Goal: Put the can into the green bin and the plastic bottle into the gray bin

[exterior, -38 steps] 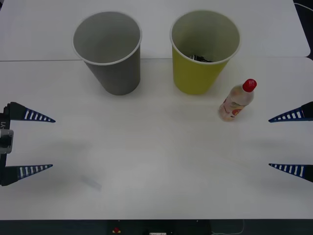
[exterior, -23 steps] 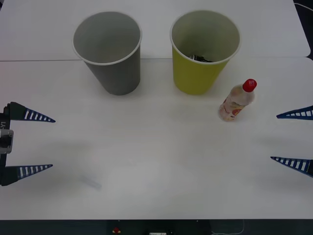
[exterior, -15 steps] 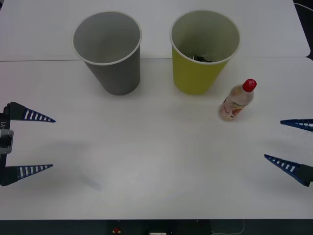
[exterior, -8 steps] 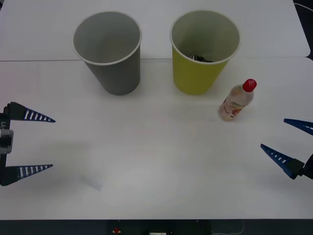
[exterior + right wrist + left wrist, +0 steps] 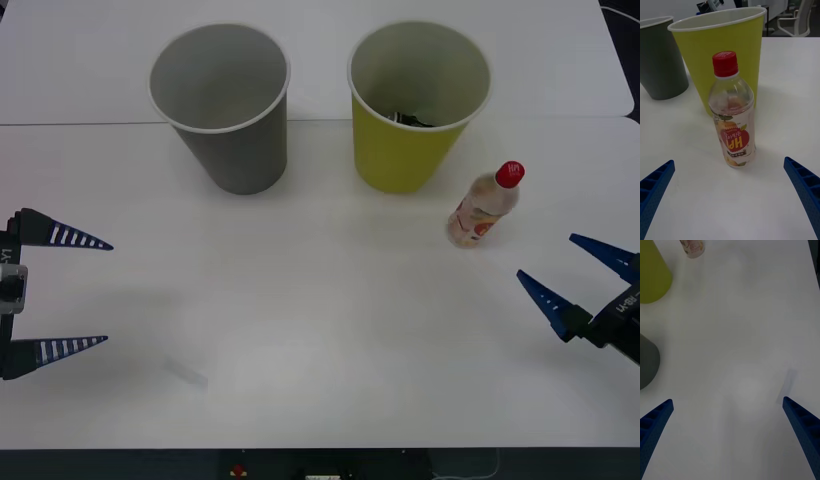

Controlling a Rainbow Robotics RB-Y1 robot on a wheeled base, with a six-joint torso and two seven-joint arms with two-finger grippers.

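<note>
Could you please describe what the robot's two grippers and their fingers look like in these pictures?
Both grippers carry two long blue fingers that taper to sharp points, with pale ribbed stripes along their sides. The left gripper sits on a dark body with a grey block and small white lettering. The right gripper joins a black mount, also with white lettering. No cables are visible on either.

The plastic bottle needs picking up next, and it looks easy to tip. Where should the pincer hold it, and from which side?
Grip the plastic bottle on its labelled body, below the red cap. It stands upright, so come in level from the open side facing the right pincer, whose fingers are already spread; the green bin blocks the far side.
</note>
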